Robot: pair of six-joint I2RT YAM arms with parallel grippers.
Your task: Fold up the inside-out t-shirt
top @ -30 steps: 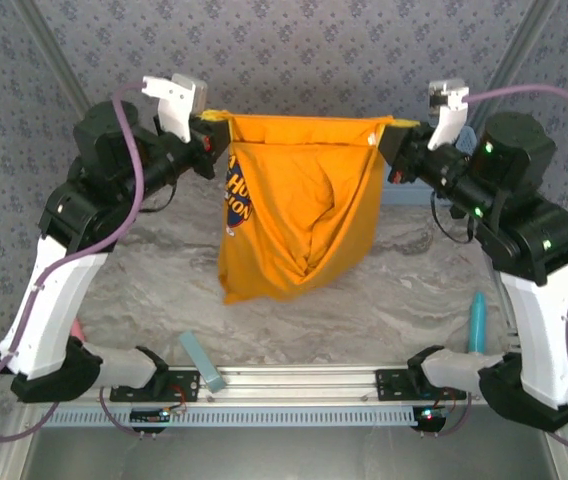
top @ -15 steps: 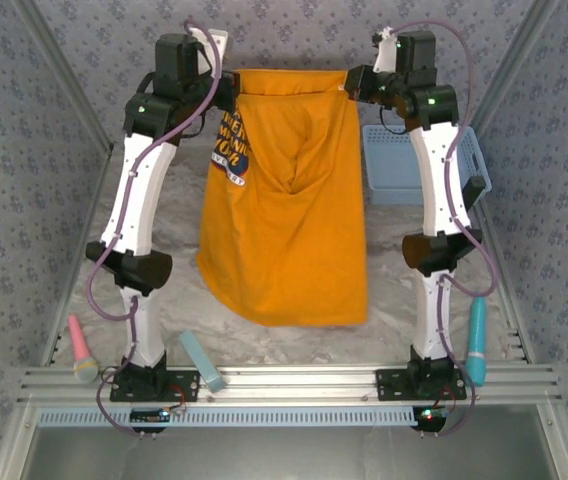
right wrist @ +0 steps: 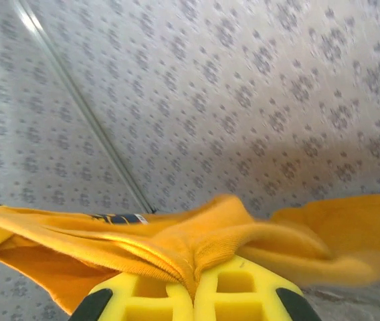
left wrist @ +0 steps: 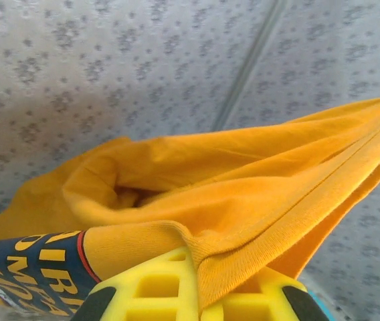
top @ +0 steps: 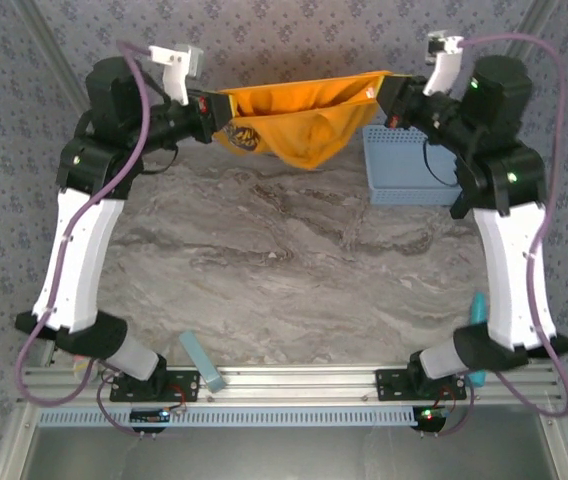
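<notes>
**Top external view.** The inside-out t-shirt (top: 299, 120) is hanging in the air over the far part of the marbled table (top: 294, 260), stretched as a sagging band between the two arms. The left gripper (top: 216, 103) is pinching its left end and the right gripper (top: 386, 92) its right end, both clamped tight on cloth. The band's long axis is running left to right. The garment is therefore lying inward from each gripper, and neither arm is nearer to it than the other. The drooping middle is hanging beside the light blue basket (top: 404, 165), apparently apart from it.

**Left wrist view.** The left gripper's yellow pads (left wrist: 156, 287) are squeezing a hemmed edge. The cloth is fanning away up and to the right, and dark printed lettering (left wrist: 29, 267) is showing at lower left.

**Right wrist view.** The right gripper (right wrist: 193, 284) is biting a bunched fold between closed jaws, with the shirt spreading across the frame just beyond its fingertips.

**Judgement.** Laying the shirt flat is probably coming next. That would call for both arms to descend together, keeping the stretched axis level.
</notes>
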